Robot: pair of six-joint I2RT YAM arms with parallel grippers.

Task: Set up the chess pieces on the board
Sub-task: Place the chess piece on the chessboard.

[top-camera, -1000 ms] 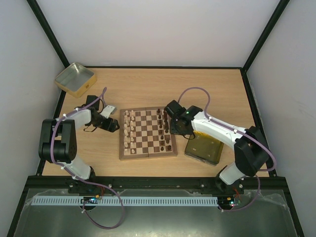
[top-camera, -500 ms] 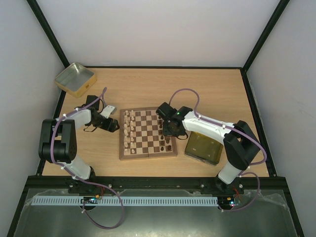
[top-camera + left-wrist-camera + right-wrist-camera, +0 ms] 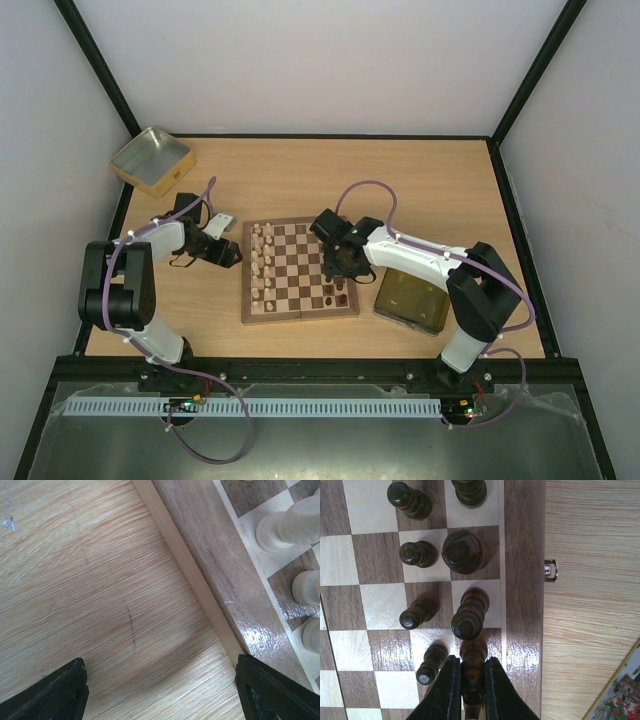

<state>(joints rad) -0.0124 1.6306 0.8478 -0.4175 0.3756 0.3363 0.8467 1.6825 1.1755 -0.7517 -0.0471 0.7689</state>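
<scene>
Gold tin [image 3: 151, 160] sits at ten o'clock from the board [image 3: 300, 316], well apart from it. My left gripper [image 3: 230, 254] lies at the board's nine o'clock edge. In its wrist view the fingers [image 3: 50, 695] are spread wide with only bare table [image 3: 75, 580] between them. Cream pieces [image 3: 262, 265] line the two files nearest it.

Over at three o'clock, my right gripper [image 3: 473, 685] is clamped on a dark piece [image 3: 473, 655] above the outermost file, just inside the rim. A taller dark piece [image 3: 468, 617] stands just beside it at twelve o'clock, and a pawn [image 3: 431, 664] is close at nine.

I can't tell whether the held piece's base has touched down. My judgement is to lower it dead vertical onto the centre of the square, part the fingers only slightly, then rise straight up. Either finger could clip a neighbour.
</scene>
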